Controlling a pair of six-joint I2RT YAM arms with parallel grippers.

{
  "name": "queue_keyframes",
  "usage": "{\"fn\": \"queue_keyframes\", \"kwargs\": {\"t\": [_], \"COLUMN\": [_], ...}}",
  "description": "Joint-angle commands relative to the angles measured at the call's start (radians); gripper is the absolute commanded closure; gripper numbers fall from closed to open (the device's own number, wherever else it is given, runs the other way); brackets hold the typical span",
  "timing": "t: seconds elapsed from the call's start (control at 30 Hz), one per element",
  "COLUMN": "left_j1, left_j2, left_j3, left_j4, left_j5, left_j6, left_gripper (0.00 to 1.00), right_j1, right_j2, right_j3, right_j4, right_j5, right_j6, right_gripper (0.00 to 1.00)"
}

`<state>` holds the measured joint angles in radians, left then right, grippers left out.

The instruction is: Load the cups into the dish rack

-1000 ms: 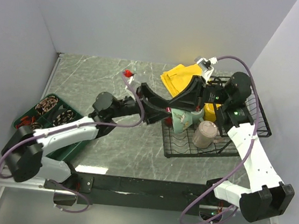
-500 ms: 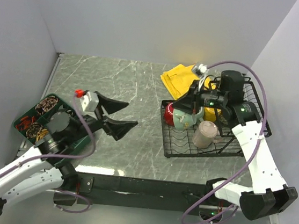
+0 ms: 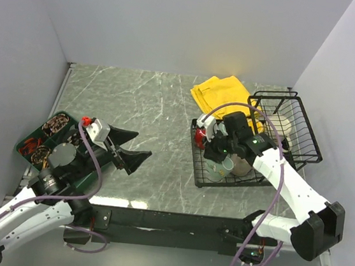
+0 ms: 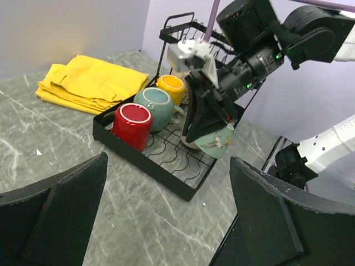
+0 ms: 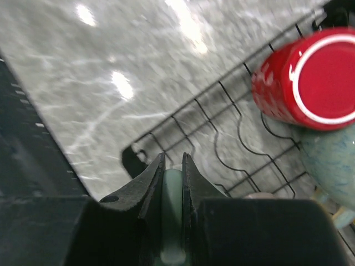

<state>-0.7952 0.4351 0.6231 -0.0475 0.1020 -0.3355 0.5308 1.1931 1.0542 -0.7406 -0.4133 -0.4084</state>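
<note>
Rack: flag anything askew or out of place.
Only the teal cup: it tilts over the rack, pinched by its handle in the right fingers, not yet released. Nothing else stands out.

Overhead view and both wrist cameras share the dish rack [image 3: 207,178].

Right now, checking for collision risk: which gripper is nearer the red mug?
Right. The right gripper, clamped on a pale green cup, hangs over the dish rack just beside the red mug; the left gripper is over the table, well left of the rack.
</note>
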Motion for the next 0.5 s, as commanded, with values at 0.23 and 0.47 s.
{"fn": "queue_keyframes", "kwargs": {"t": [0.23, 0.47], "left_j1": [0.004, 0.004], "left_j2": [-0.062, -0.065], "left_j3": [-0.034, -0.042], "left_j4": [-0.011, -0.014], "left_j5": [-0.041, -0.047], "left_j6": [-0.045, -0.056], "left_gripper": [0.04, 0.04], "right_j1": [0.037, 0.069], "right_j2": [0.097, 0.180], "right_j3": [-0.082, -0.100], "right_j4": [0.216, 0.277], "right_j5": [0.203, 0.283], "right_j6": [-0.067, -0.053], "right_gripper": [1.00, 1.00]}}
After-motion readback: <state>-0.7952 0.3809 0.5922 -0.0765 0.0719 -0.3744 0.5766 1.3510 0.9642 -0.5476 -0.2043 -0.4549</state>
